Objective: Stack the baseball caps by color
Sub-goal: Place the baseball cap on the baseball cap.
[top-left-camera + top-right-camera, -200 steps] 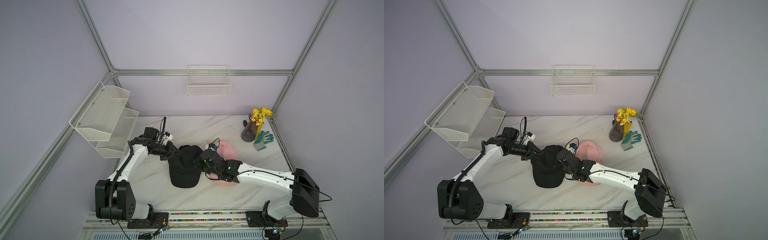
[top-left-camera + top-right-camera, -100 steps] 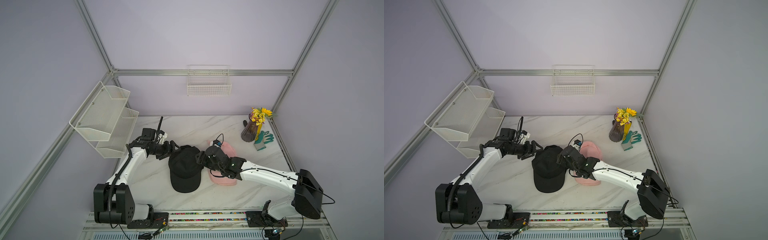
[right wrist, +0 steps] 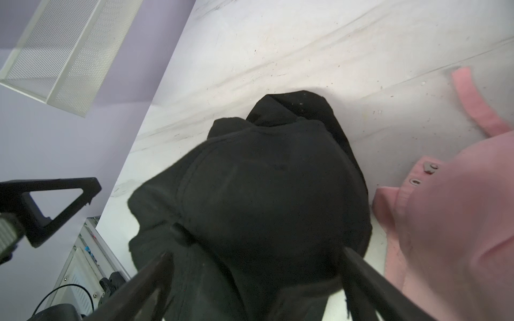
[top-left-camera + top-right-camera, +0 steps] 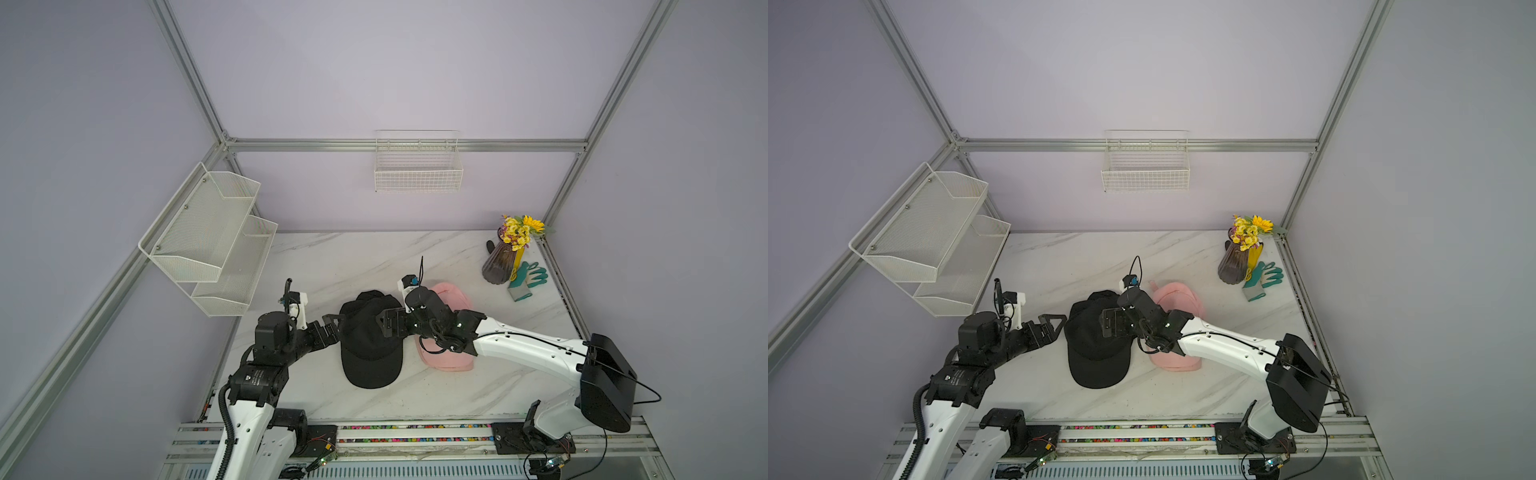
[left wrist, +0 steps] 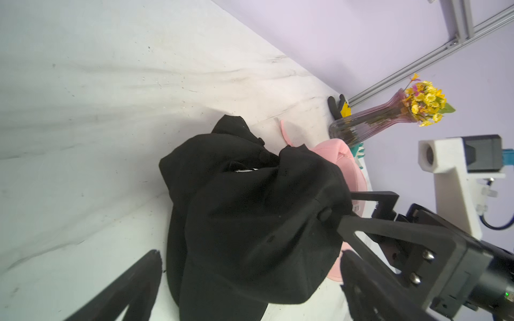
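Black caps (image 4: 370,349) piled at table (image 4: 374,257) centre, pink caps (image 4: 453,291) piled just beside. L gripper (image 4: 334,325) wide, empty, at black pile's side; R gripper (image 4: 384,324) wide, empty, over its crown. Sorting seems done, count hidden. Next: close both grippers on black pile's edges again to adjust it.

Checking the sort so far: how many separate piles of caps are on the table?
2. A black pile lies mid-table; a pink pile lies beside it on the robot's right, partly under the right arm. Caps inside each pile may be hidden.
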Controlling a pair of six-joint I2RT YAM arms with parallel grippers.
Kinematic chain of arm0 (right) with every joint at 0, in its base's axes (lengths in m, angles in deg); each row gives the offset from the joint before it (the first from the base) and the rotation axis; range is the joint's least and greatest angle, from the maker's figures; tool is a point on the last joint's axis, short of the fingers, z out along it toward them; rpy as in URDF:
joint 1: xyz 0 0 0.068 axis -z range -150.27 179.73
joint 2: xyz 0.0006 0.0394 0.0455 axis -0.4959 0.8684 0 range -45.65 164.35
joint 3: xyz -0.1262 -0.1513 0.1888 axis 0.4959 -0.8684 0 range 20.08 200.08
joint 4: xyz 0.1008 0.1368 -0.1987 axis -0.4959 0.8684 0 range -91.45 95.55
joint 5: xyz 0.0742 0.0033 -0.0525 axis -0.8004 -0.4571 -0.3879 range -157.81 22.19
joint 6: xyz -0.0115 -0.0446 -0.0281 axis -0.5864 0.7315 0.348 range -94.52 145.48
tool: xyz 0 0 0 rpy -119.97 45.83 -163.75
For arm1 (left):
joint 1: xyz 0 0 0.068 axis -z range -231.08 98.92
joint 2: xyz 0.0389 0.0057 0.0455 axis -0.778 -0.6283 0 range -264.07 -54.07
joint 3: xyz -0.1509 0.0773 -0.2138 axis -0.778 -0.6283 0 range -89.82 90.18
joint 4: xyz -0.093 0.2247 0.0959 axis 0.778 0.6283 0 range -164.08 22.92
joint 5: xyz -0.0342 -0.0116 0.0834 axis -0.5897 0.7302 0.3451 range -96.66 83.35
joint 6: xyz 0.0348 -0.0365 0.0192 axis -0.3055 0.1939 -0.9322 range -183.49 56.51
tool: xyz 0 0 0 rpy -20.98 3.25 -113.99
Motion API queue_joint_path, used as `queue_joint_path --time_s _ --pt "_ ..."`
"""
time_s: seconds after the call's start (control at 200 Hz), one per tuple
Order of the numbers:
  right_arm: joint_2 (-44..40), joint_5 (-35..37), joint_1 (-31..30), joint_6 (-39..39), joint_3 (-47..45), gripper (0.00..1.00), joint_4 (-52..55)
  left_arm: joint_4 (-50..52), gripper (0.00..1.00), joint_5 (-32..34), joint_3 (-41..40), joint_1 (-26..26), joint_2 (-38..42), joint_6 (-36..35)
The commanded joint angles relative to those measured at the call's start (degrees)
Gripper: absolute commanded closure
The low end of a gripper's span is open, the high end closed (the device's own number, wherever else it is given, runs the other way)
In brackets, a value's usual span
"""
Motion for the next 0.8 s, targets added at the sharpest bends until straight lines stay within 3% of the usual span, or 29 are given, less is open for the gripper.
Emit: queue_joint_path --time_s 0.0,0.095,0.15,0.355,0.54,0.6,0.66,0.795 --pt "3.05 1.09 0.11 3.52 4.03 0.08 -1.22 -10.88 0.00 -5.27 -3.95 1.03 -2.45 6.63" --pt "4.49 4.48 0.17 2.02 5.79 0.11 -0.45 -15.47 0.00 -8.46 -3.78 1.69 -8.39 7.84" --pt "4.47 6.50 0.12 1.70 5.64 0.12 -1.42 -16.32 0.06 -9.16 -2.37 2.11 -11.55 7.74" --pt "4.81 8.09 0.13 1.26 5.81 0.29 -2.48 -18.50 0.59 -6.84 0.40 2.33 -16.22 7.49" --pt "4.61 7.27 0.12 0.70 5.79 0.48 -2.05 -20.17 0.93 -8.11 0.28 2.32 -18.24 9.04" --pt "4.10 7.48 0.11 0.44 5.74 0.61 -2.04 -19.84 1.00 -8.03 0.28 2.32 -18.31 9.56" --pt "3.33 7.64 0.11 -0.04 5.76 0.74 -2.34 -20.03 1.00 -8.02 0.11 2.32 -17.92 10.23" --pt "2.36 7.14 0.11 -0.07 7.03 0.91 -1.51 -20.79 1.00 -8.20 0.59 2.27 -16.42 12.29"
